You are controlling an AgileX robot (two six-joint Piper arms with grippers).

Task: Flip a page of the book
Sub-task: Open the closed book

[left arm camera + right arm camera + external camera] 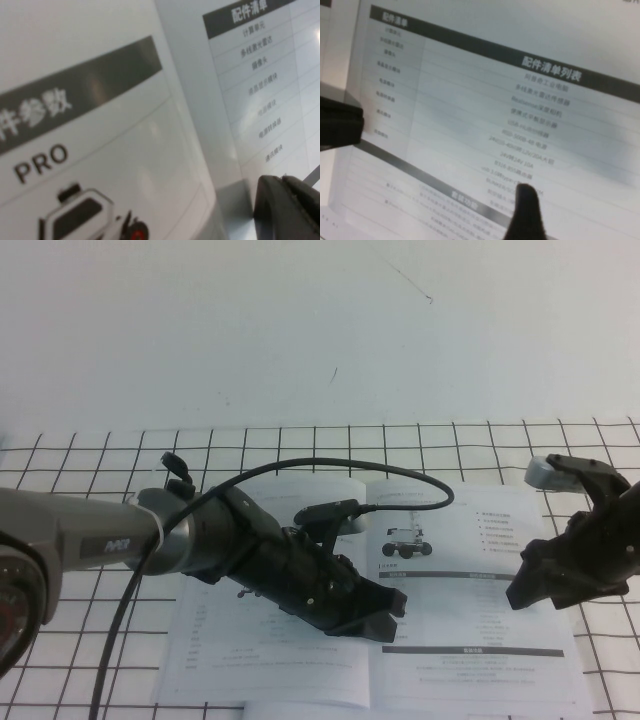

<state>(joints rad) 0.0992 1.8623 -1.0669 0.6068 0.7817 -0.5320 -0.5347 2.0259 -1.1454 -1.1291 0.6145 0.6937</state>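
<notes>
Your book [400,640] lies open on the desk [300,340]. The left end effector [375,615] sits low at the spine, gripper closed, likely pinning it. The right end effector [570,570], gripper open, hovers over the page [480,630].

lab bench | bare white wall [300,320] | gridded cloth [100,455]

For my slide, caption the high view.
Left gripper low over the open book; right gripper near its right page.
</notes>
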